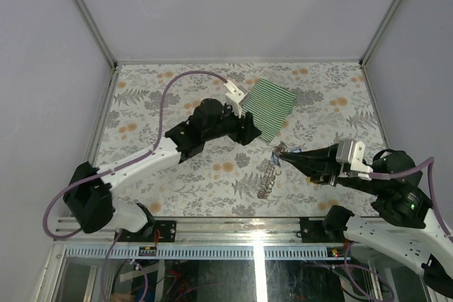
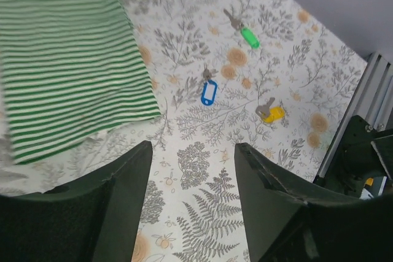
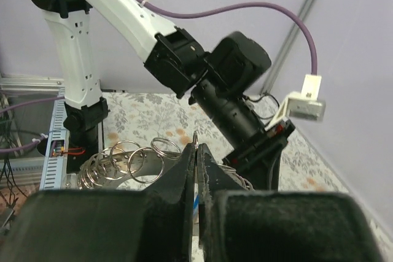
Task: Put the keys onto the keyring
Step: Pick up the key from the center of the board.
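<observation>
Floral tabletop [image 2: 202, 170] shows 3 keys [image 2: 209, 92] loose (all left to thread) — right gripper [image 3: 196, 151] pinches the keyring [image 3: 123, 157], left gripper [image 2: 193, 148] spread, empty.

Our left arm [image 1: 141, 159] reaches from its base up and toward the middle, wrist angled downward. The left tool [image 2: 193, 151] hovers with its two dark fingers standing well apart. Our right arm [image 1: 396, 199] stretches low toward the left, and the right tool [image 3: 196, 151] has its fingers pressed flat together, pinching a thin ring of the keyring [image 1: 267, 178] at the tips.
</observation>
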